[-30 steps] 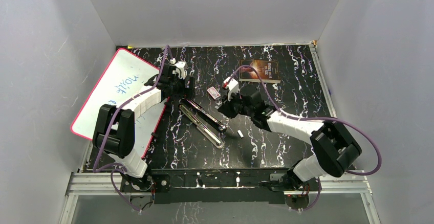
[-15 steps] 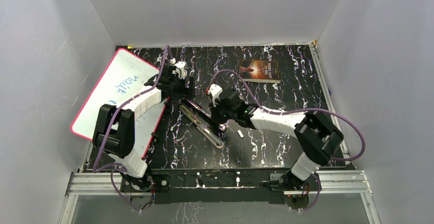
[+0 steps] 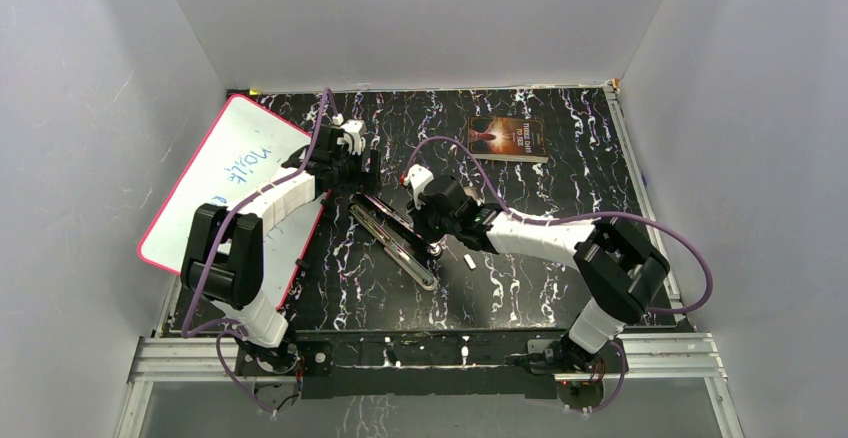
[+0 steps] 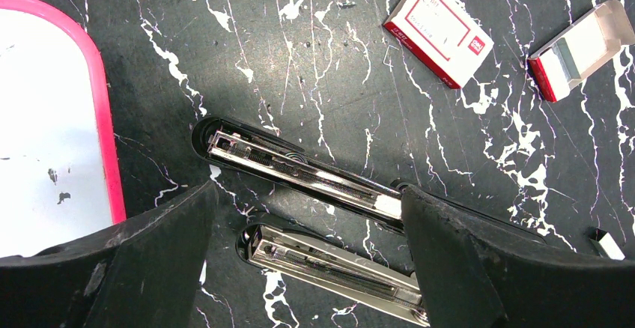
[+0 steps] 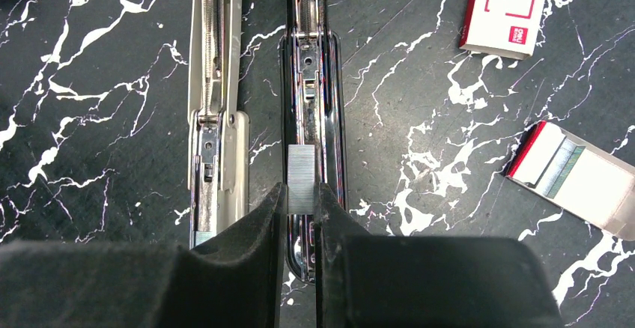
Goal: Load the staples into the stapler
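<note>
Two staplers lie opened flat on the black marbled table, side by side. In the right wrist view the black-rimmed chrome stapler (image 5: pixel 313 81) runs up the middle and the pale metal one (image 5: pixel 213 81) lies to its left. My right gripper (image 5: pixel 301 193) is shut on a short silvery strip of staples (image 5: pixel 301 169), held just over the chrome stapler's channel. My left gripper (image 4: pixel 308 197) hangs wide open above the staplers' far ends, touching nothing. A loose strip of staples (image 3: pixel 467 259) lies on the table right of the staplers.
A closed red-and-white staple box (image 5: pixel 503 10) and an open box (image 5: pixel 576 178) lie right of the staplers. A pink-edged whiteboard (image 3: pixel 225 173) leans at the left wall. A book (image 3: pixel 508 139) lies at the back right.
My right arm has moved only a little, coming lower over the chrome stapler, carrying the strip of staples. The left arm has not moved.
</note>
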Available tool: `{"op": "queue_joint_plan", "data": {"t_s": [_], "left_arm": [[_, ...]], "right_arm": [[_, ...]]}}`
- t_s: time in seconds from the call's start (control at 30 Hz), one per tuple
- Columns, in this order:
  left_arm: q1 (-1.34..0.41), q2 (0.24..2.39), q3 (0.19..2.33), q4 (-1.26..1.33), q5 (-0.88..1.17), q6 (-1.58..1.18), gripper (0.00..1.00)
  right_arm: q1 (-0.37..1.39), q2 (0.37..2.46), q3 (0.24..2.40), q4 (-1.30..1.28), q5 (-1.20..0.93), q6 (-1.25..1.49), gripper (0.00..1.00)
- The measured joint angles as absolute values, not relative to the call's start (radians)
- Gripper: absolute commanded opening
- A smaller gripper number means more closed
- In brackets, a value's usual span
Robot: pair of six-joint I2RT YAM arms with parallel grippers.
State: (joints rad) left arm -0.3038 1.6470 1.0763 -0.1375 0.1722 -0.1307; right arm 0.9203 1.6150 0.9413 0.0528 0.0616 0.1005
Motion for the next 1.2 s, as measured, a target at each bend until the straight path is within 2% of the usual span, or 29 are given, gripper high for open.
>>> {"op": "queue_joint_plan", "data": {"t_s": [1.2], "left_arm": [[-0.304, 1.647, 1.076, -0.139, 0.172, -0.130, 0.92]], "right_arm": [[0.920, 1.665, 0.960, 0.045, 0.065, 0.101, 0.00]]}}
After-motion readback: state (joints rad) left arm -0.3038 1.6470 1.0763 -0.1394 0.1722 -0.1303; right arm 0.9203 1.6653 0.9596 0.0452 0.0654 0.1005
